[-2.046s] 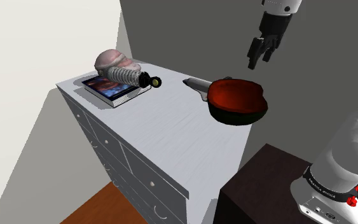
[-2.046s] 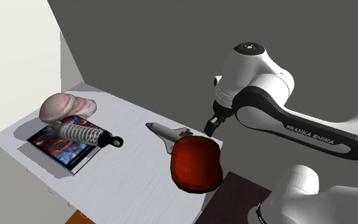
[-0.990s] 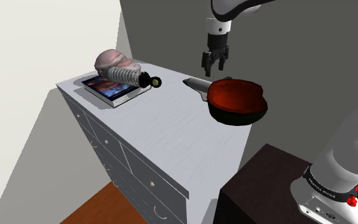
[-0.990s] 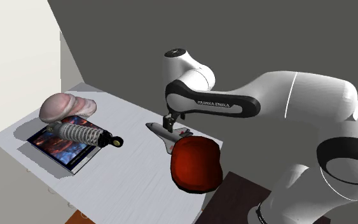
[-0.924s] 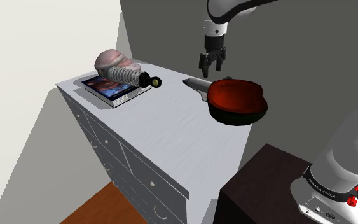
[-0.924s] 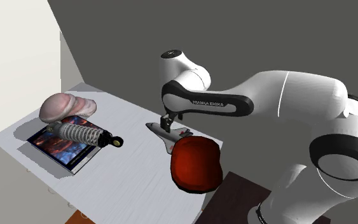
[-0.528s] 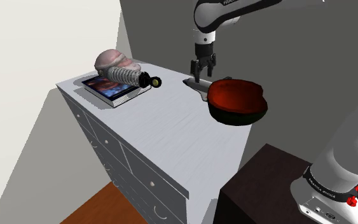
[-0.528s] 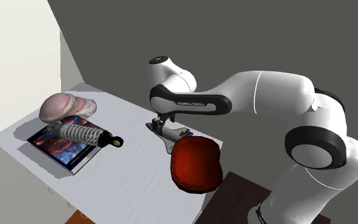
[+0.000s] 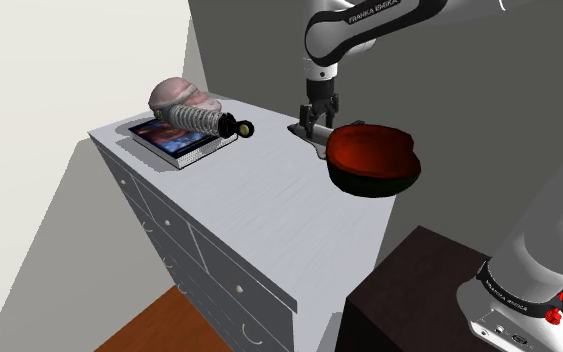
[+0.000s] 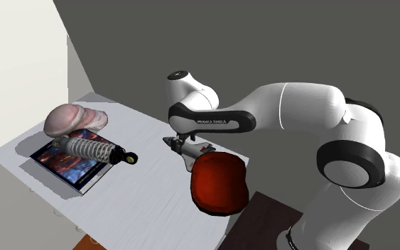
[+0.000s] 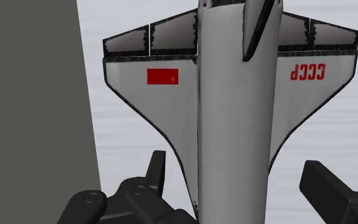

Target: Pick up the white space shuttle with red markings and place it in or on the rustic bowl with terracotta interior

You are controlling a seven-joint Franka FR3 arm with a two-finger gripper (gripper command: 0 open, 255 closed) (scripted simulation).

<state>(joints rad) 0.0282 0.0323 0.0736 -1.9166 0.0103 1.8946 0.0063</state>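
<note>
On dresser (image 9: 259,200): shuttle (image 11: 231,114) x1, bowl (image 9: 369,155) x1

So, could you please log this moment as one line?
gripper: open, astride shuttle, not touching | shuttle: on dresser | bowl: beside shuttle

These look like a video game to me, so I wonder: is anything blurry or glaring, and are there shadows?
Shoulder view: even, flat light, no glare, the red bowl only slightly shaded inside. Second exterior view: a faint grey shadow lies beside the book. Wrist view: the shuttle is crisp close up, its red markings sharp; nothing out of focus.
</note>
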